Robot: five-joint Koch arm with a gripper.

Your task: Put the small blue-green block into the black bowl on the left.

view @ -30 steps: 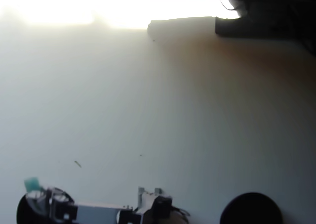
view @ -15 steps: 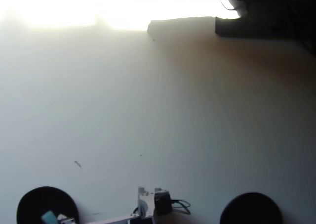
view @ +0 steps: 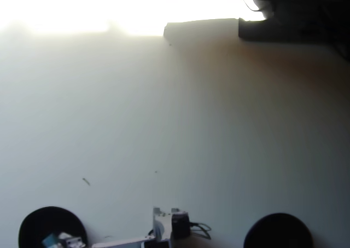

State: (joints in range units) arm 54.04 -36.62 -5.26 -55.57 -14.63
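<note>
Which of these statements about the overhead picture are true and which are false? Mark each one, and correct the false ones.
1. Two dark round bowls sit at the bottom edge. True: the black bowl at the left, the other bowl at the right.
2. The small blue-green block lies at mid-table. False: it shows over the black bowl.
3. The right-hand bowl holds the block. False: nothing shows in it.
4. The arm's base stands between the bowls. True.
5. The table is dark wood. False: it looks pale.
</note>
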